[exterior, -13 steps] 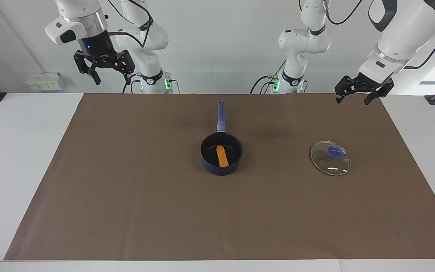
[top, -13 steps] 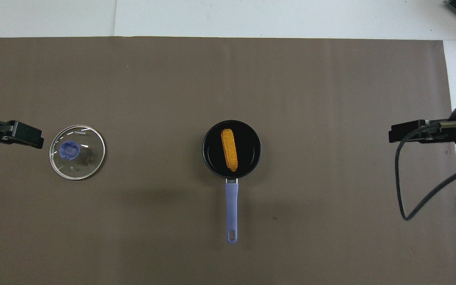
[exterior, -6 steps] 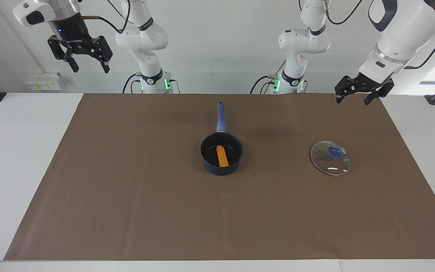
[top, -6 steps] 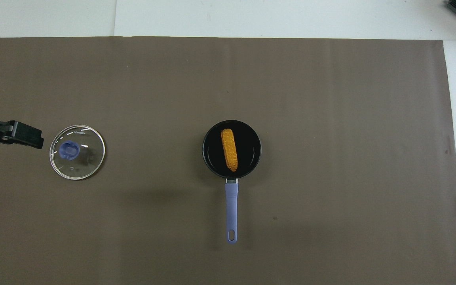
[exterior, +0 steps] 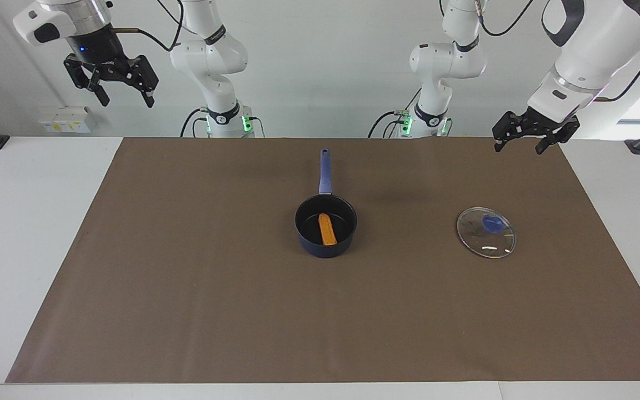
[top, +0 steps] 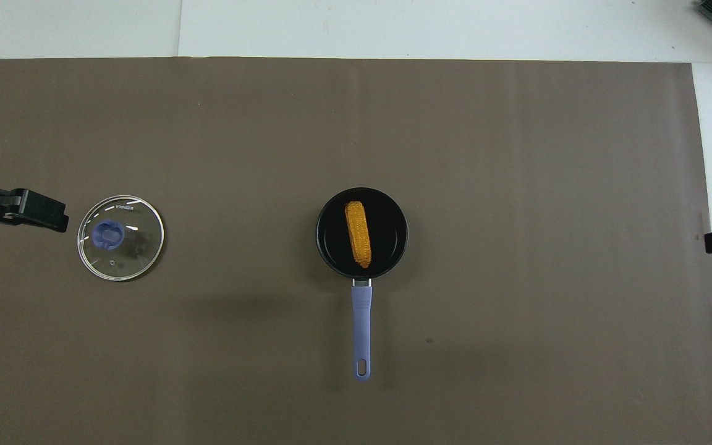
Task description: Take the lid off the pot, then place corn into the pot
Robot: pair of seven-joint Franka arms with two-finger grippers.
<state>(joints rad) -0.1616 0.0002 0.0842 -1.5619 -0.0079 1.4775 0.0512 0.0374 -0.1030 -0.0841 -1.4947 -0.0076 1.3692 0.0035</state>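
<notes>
The bench (exterior: 31,233) is white and carries a wide brown mat (exterior: 186,311) on which everything rests.

The pot (exterior: 325,230) sits about midway along the mat. It is a small dark navy saucepan with a black inside, and its long lighter-blue handle (exterior: 325,169) points straight toward the robots, a hanging hole at its tip.

The lid (exterior: 485,232) lies flat on the mat toward the left arm's end of the bench, well apart from the pot and about as far from the robots as it. It is a round disc of clear glass with a thin metal rim and a blue knob (top: 109,235) at its centre. A short line of pale lettering is printed on the glass near the rim, on the part farthest from the robots; it is too small to read.

The corn (exterior: 327,229) lies inside the pot on its black floor, a yellow-orange oblong cob with rounded ends, lengthwise in line with the handle.

The left hand (exterior: 526,139) hangs over the mat, about midway between front and back, at its own end of the bench, fingers spread and holding nothing. The right hand (exterior: 123,95) is raised high at its own end, fingers likewise spread and empty.
</notes>
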